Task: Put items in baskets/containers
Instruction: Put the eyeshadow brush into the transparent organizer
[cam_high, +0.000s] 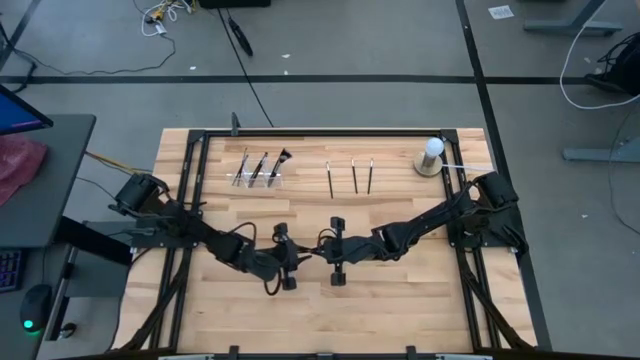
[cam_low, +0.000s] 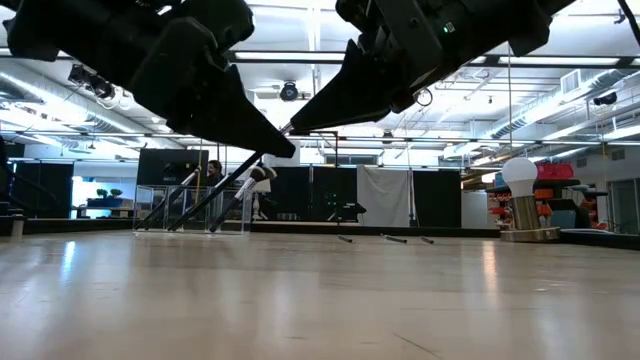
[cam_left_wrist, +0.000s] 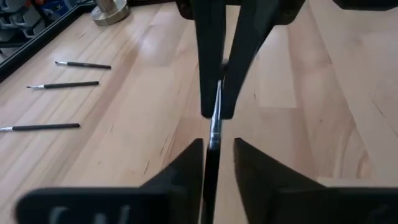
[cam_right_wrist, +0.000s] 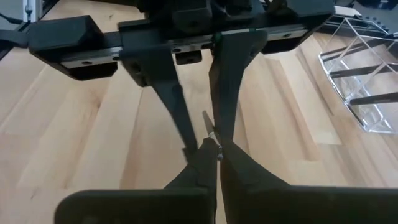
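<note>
Where the two claws meet above the middle of the wooden counter (cam_high: 400, 300), the brush (cam_left_wrist: 214, 121) passed between them is mostly hidden; only a thin dark handle with a silvery ferrule shows between the fingers. The right claw (cam_right_wrist: 211, 152) is closed tight on one end of it. The left claw (cam_left_wrist: 217, 146) faces it tip to tip with its dark tapered fingers slightly parted around the same brush; whether they press on it cannot be told. Farther back, three slim dark brushes (cam_high: 352, 177) lie side by side on the pale planks. Beside them, the clear holder (cam_high: 260, 175), barely visible, has three brushes leaning in it.
</note>
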